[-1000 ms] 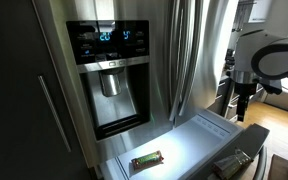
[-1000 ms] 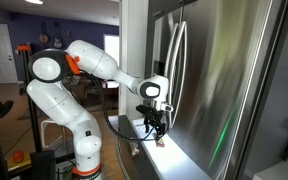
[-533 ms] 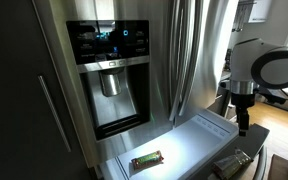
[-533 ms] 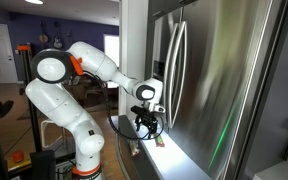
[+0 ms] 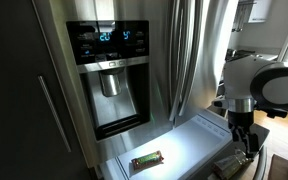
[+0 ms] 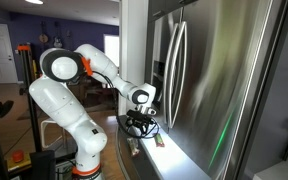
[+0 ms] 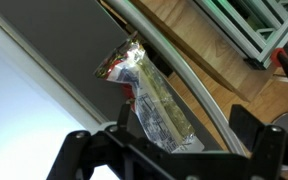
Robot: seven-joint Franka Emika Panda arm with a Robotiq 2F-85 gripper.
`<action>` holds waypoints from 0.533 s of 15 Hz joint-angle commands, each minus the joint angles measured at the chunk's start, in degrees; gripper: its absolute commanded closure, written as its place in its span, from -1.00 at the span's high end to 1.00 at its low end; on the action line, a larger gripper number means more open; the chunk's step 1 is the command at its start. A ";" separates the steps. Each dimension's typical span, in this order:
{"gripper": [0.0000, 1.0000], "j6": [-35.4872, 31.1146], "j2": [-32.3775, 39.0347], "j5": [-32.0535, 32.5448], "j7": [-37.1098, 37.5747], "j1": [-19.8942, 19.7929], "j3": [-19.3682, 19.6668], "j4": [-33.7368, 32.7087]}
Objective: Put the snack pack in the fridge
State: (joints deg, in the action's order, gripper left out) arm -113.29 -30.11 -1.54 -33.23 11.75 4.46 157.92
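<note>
The stainless-steel fridge [image 5: 189, 60] has its white-lined bottom drawer [image 5: 189, 140] pulled out; it also shows in an exterior view [image 6: 219, 80]. The snack pack [image 7: 149, 100] is a crinkled packet with a reddish end. It lies at the drawer's edge and shows as a dark shape in an exterior view [image 5: 234, 161]. My gripper [image 7: 184, 125] is open and hangs just above the pack, with a finger on each side of it and not touching. It also shows low over the drawer in both exterior views [image 5: 246, 142] [image 6: 139, 126].
A longer bar with a green middle [image 5: 147, 159] lies in the drawer near its other end. The black dispenser panel [image 5: 109, 70] is above it. Wooden floor [image 7: 224, 50] and a silver metal-bar frame [image 7: 254, 25] lie beyond the drawer rim.
My arm has come down and moved towards the drawer's end. The gripper now hangs right over the snack pack. The jaws stay open.
</note>
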 commanded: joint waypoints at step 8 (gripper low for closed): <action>1.00 -1.60 2.34 0.78 -2.31 0.07 -1.16 -0.37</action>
State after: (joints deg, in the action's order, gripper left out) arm -113.80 -28.83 -1.55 -34.56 12.47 4.16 157.63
